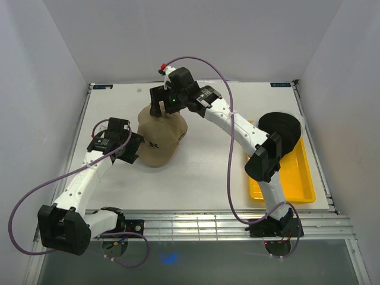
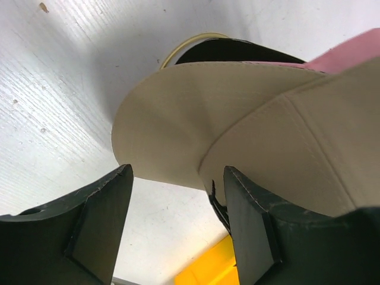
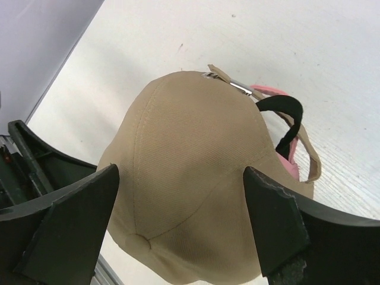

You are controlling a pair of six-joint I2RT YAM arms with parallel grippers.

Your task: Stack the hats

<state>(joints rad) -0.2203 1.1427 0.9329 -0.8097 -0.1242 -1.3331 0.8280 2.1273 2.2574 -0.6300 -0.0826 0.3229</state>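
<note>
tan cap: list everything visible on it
Tan cap: woven fabric, crown up, curved brim toward the near edge, small dark front logo, metal-buckled rear strap. It tops a stack left of table centre, over a pink cap and a black cap. Left end effector brackets the brim, right end effector the crown, both open; contact unclear.

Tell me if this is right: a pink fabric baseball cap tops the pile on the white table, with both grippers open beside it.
Not quite. The fabric baseball cap topping the pile is tan, not pink; the left wrist view shows the pink cap beneath it. Otherwise yes: it's on the white table, left gripper and right gripper open beside it.
</note>
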